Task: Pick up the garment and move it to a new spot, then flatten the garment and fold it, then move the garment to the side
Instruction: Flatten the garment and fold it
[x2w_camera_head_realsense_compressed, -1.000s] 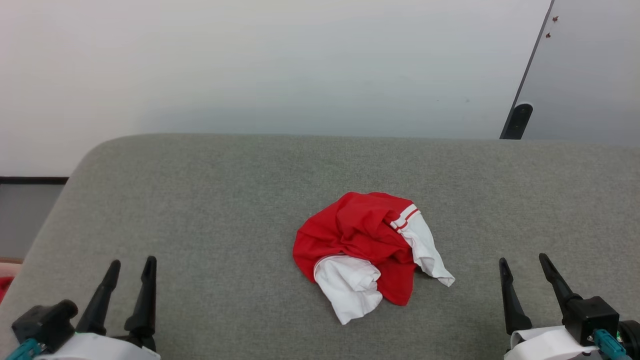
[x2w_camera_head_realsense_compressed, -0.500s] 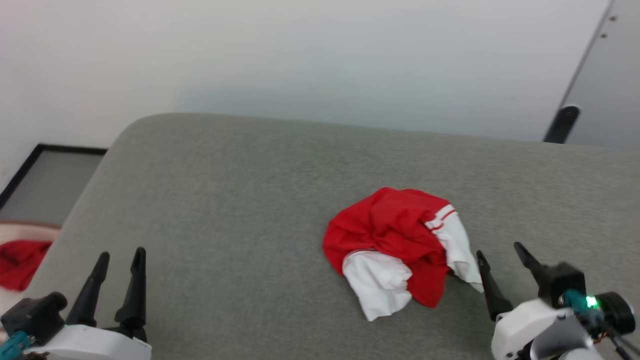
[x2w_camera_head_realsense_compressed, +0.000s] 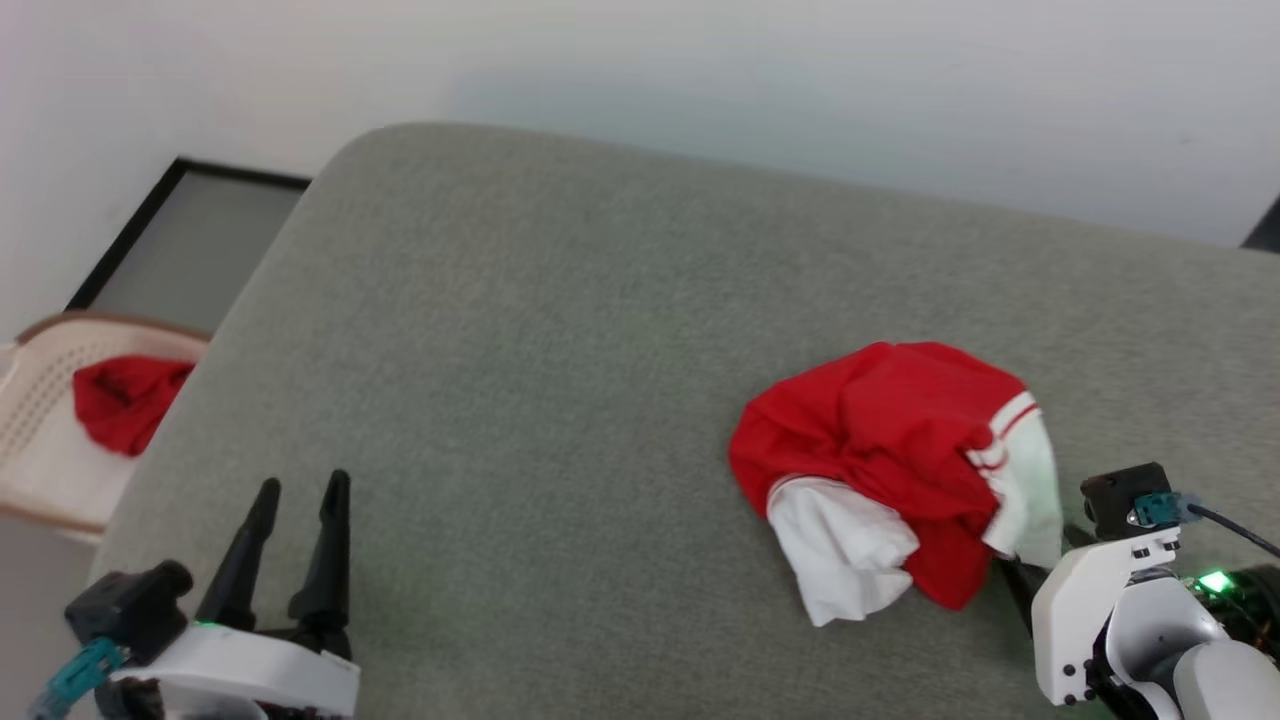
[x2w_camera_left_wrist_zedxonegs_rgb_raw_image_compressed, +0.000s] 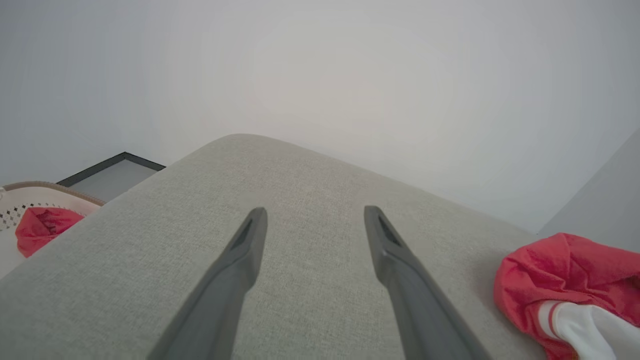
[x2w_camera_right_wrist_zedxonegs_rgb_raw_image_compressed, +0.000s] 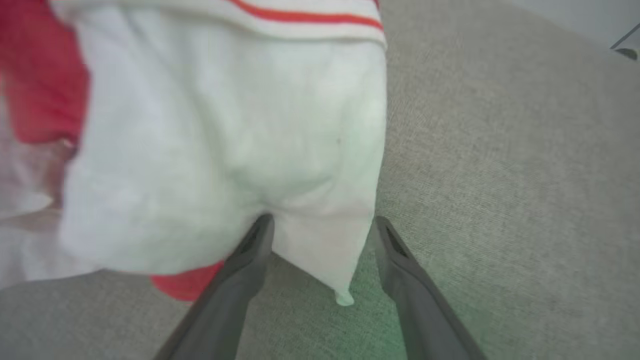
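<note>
The garment (x2w_camera_head_realsense_compressed: 880, 440) lies crumpled on the grey cushioned surface (x2w_camera_head_realsense_compressed: 550, 350), red with white sleeves and a red-striped seam. My right gripper (x2w_camera_right_wrist_zedxonegs_rgb_raw_image_compressed: 322, 220) is open, and the tip of the white sleeve (x2w_camera_right_wrist_zedxonegs_rgb_raw_image_compressed: 225, 140) hangs down between its two fingers. In the head view its white wrist (x2w_camera_head_realsense_compressed: 1085, 600) sits just right of the garment, with the fingers mostly hidden behind the sleeve. My left gripper (x2w_camera_head_realsense_compressed: 304, 482) stands open at the lower left with nothing between its fingers, far from the garment. In the left wrist view the left gripper (x2w_camera_left_wrist_zedxonegs_rgb_raw_image_compressed: 315, 211) points over bare cushion, the garment (x2w_camera_left_wrist_zedxonegs_rgb_raw_image_compressed: 565, 270) off at the right.
A beige plastic basket (x2w_camera_head_realsense_compressed: 30, 400) stands off the surface's left edge, holding a plain red bunched cloth (x2w_camera_head_realsense_compressed: 125, 400). A pale wall runs behind the surface. Beside the basket lies a dark-framed grey panel (x2w_camera_head_realsense_compressed: 190, 240).
The head camera has swung left, shifting the whole picture. My right gripper has moved in to the garment's white sleeve, still open. The left gripper has shifted a little, and the garment has kept its place.
</note>
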